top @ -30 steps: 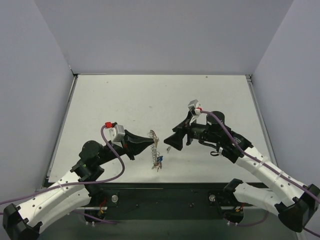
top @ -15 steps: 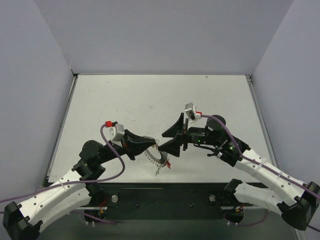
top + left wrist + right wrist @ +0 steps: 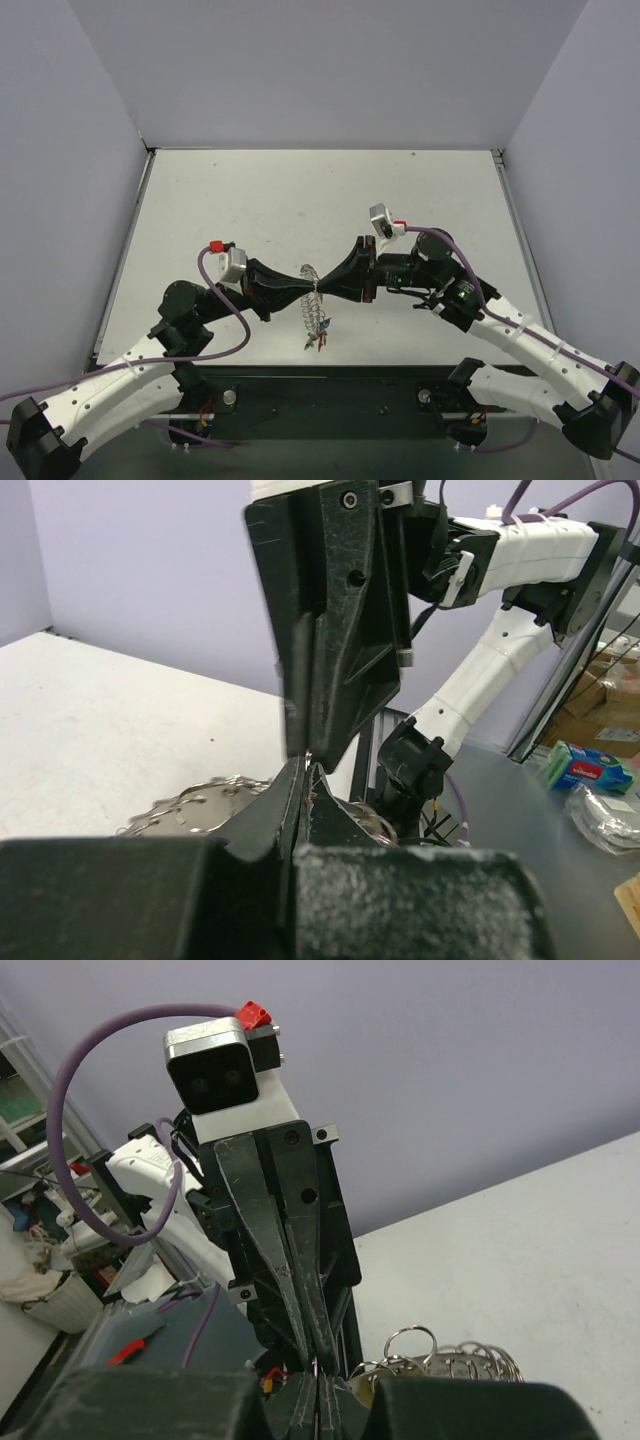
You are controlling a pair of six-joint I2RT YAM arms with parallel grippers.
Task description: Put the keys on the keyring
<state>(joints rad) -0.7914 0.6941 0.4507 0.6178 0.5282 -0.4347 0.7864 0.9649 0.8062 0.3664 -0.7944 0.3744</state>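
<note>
while it dangles, the keyring looks coiled.

Plain white table

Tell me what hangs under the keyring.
Small keys dangle from the keyring's lower end, above the table. The left fingers and right fingers cover the rim where they pinch it.
</note>
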